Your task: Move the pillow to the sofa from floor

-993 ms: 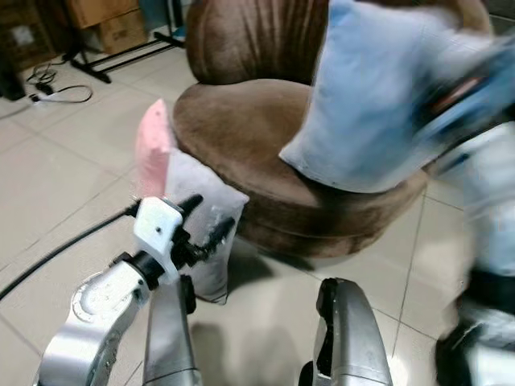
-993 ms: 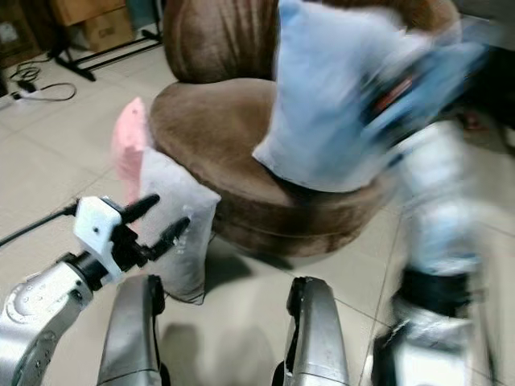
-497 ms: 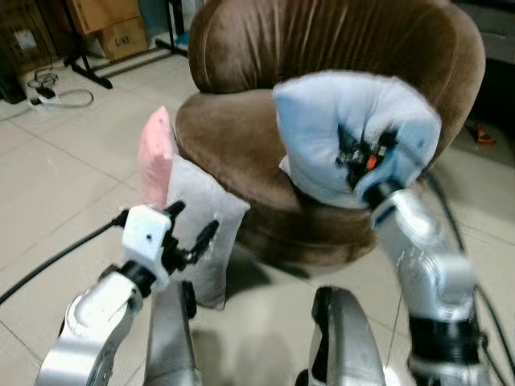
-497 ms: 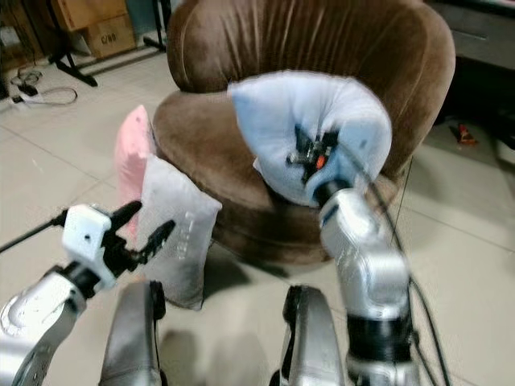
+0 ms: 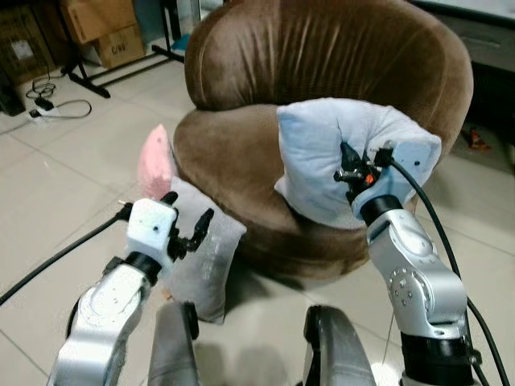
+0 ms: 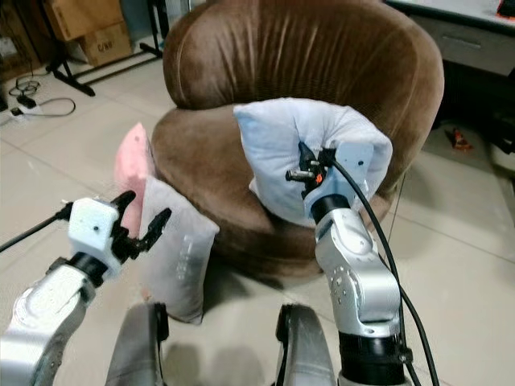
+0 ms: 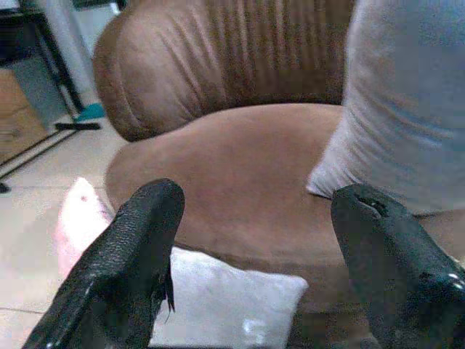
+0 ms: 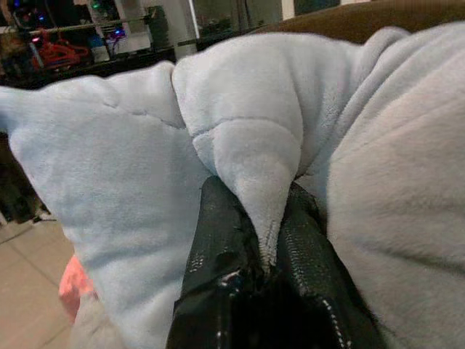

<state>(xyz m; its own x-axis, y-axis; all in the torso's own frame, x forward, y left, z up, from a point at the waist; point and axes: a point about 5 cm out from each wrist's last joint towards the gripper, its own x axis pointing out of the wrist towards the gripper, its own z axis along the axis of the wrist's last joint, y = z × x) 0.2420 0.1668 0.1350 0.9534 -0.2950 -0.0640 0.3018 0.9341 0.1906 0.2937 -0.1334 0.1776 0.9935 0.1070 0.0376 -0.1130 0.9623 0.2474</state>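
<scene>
Since half a second ago our right arm has settled: the light blue pillow [image 5: 338,157] we hold sits a little lower against the seat of the brown velvet sofa chair [image 5: 241,141], its lower edge on the cushion and its top folded over toward the backrest. Our right gripper [image 8: 261,240] is raised at the chair's front right, its two black fingers [image 8: 218,247] pinched tight on a fold of the pillow's fabric. Our left gripper [image 5: 187,219] hovers lower at the chair's front left with its fingers spread wide and holding nothing, just above a grey pillow [image 5: 205,257] leaning upright on the tiled floor [image 5: 64,177] against the chair base. A pink pillow [image 5: 154,161] stands beside it, touching the chair's side.
</scene>
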